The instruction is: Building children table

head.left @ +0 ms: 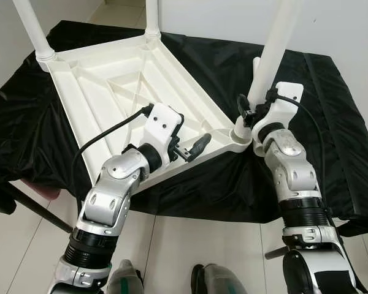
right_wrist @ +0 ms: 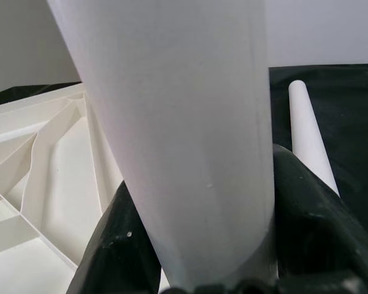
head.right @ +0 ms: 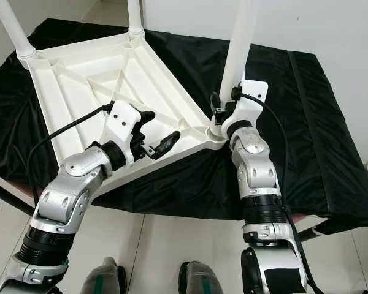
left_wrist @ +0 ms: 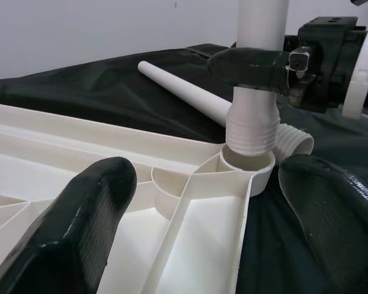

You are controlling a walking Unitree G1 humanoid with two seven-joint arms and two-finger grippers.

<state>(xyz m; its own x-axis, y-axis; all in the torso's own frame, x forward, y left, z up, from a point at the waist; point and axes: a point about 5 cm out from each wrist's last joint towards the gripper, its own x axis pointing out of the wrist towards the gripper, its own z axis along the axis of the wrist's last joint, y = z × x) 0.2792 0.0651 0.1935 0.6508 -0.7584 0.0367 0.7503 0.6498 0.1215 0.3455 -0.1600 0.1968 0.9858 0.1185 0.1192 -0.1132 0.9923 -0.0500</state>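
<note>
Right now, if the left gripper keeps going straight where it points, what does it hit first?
Likely the table leg that the right gripper holds in the corner socket. The left gripper is open above the upturned tabletop and points at that corner; depth is unclear.

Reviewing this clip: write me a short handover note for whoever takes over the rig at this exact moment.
Right gripper: shut on the third leg, held upright with its threaded end at the near-right corner socket; not clearly seated yet.
Left gripper: open, empty, hovering over the near edge of the upturned tabletop.
The tabletop lies upside down on the black cloth. Two legs stand in the far corners: one far-left, one at the back. A fourth leg lies loose on the cloth beyond the socket.
Left: finish seating the third leg, fit the fourth in the near-left corner, then turn the table upright.
</note>
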